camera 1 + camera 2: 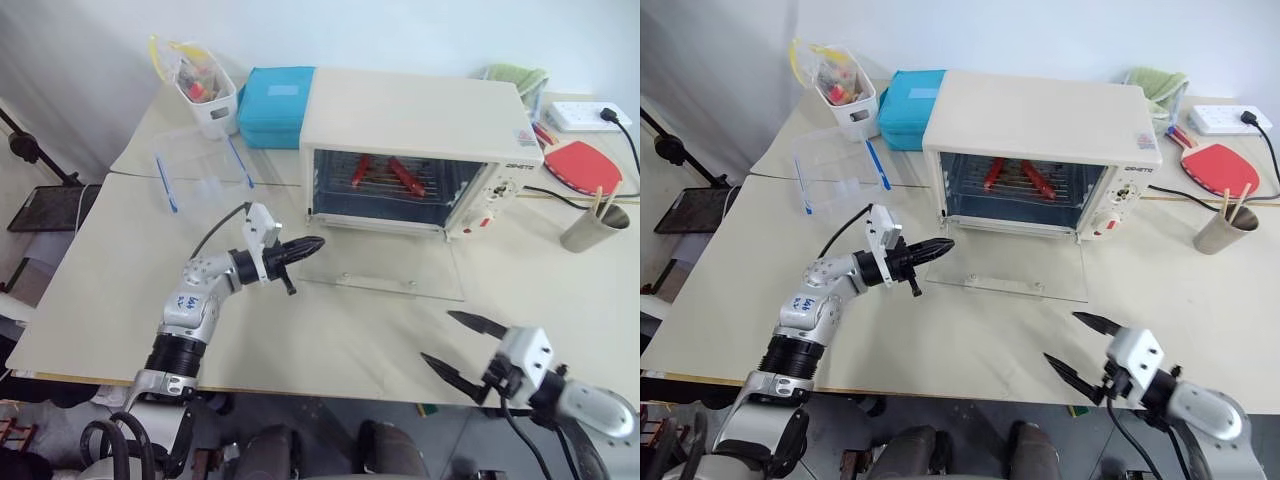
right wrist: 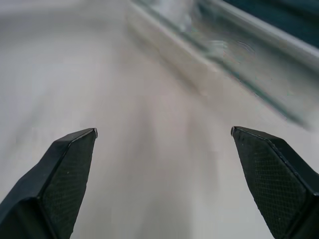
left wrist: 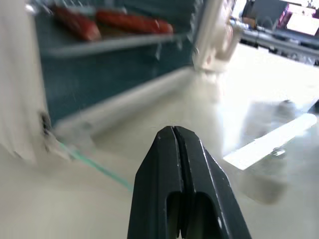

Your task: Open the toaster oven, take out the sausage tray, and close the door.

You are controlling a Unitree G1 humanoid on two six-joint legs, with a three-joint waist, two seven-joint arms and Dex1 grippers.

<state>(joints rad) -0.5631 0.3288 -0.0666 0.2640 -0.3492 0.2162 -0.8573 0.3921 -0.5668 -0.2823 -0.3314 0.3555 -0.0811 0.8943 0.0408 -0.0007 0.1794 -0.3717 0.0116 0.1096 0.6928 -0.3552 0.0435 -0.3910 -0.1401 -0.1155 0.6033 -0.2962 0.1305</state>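
The left gripper (image 1: 310, 243) has its jaws clenched on nothing, beside the left edge of the lowered glass door (image 1: 385, 270). The right gripper (image 1: 462, 345) hovers with jaws spread over the pale counter (image 1: 120, 290). Inside the cream-white boxy toaster oven (image 1: 410, 115), the silver sausage tray (image 1: 385, 183) carries 2 red sausages.

The left claw (image 1: 312, 243) is pinched together on an outstretched arm, while the right claw (image 1: 462, 347) gapes wide, held low.

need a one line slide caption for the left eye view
Toaster oven with door folded open, sausage tray inside; shut left gripper at the door's edge, open right gripper nearer the table's front.
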